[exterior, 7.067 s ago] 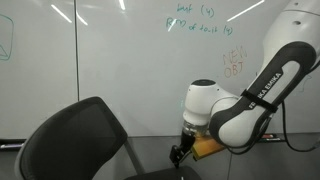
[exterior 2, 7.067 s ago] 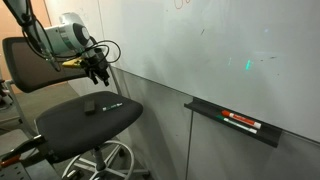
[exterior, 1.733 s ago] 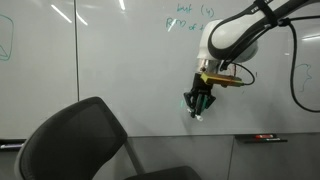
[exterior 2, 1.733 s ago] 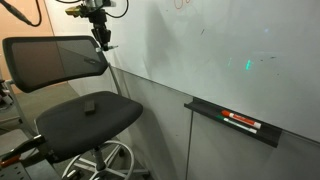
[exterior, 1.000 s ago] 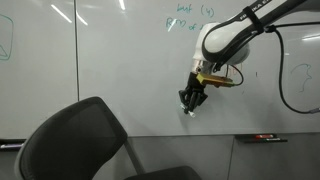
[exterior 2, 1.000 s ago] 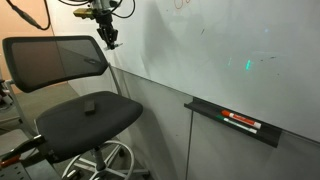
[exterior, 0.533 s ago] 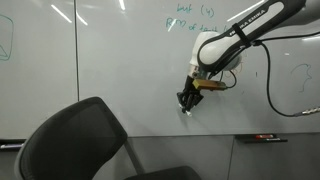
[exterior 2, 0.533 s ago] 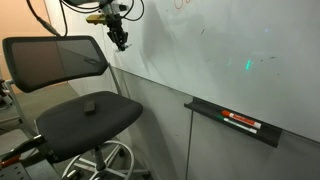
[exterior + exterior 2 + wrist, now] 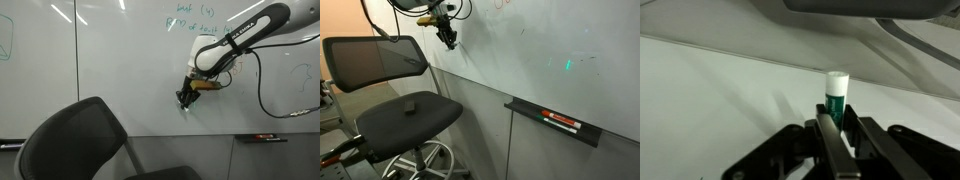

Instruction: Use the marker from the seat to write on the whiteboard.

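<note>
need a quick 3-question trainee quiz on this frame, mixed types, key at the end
1. True or false: the tool is shut on a green marker.
2. The marker points at: A) chair seat, B) whiteboard, C) floor.
3. What lies in the tray under the whiteboard?
Key: 1 true; 2 B; 3 spare markers.

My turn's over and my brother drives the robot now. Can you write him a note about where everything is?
Gripper: shut on the green marker with a white end, held up close to the white whiteboard.
Black chair seat: no marker on it, only a small dark object.
Done: marker off the seat and up at the board.
Left: the writing; no fresh line shows by the tip, and contact cannot be told.
</note>
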Tool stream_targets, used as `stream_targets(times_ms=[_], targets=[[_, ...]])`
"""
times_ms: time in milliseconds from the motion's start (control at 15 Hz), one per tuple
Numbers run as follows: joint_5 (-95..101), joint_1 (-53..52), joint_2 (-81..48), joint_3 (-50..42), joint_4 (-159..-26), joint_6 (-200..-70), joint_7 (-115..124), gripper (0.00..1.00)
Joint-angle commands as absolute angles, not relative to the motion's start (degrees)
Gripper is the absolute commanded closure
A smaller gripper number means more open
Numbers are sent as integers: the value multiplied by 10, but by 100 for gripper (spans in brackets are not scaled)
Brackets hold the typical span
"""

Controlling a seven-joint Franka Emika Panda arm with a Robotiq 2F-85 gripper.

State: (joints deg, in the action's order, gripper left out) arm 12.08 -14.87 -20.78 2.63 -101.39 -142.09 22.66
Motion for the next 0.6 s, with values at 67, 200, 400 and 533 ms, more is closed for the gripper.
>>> stream_targets(times_ms=[67,200,400,533], targets=[[146,-162,-237,11,-974,-1430,245,94],[143,-163,-244,10,-970,-1429,245,94],[139,-164,-254,9,-966,-1427,245,94],[137,-165,-259,8,-964,-1427,245,94]])
